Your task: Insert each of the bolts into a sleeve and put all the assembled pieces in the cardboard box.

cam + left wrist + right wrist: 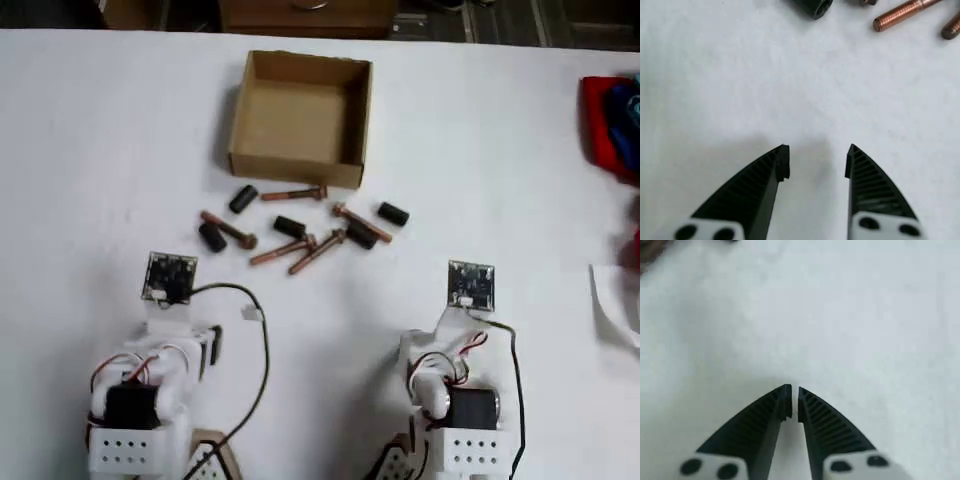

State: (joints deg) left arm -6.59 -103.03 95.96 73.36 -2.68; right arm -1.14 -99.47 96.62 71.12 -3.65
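Observation:
An open cardboard box [300, 120] stands at the back middle of the white table. In front of it lie several copper bolts [293, 194] mixed with several short black sleeves [243, 199], all loose and apart. Both arms rest near the front edge, the left arm [160, 340] and the right arm [450, 370], well short of the pile. My left gripper [817, 161] is open over bare table, with a sleeve [812, 6] and a bolt [905, 12] just beyond its fingertips. My right gripper [793, 402] is shut on nothing above bare table.
A red and blue object [610, 125] lies at the right edge of the table, with a white sheet [615, 300] nearer the front. A black cable [262, 340] loops beside the left arm. The table's far edge runs behind the box.

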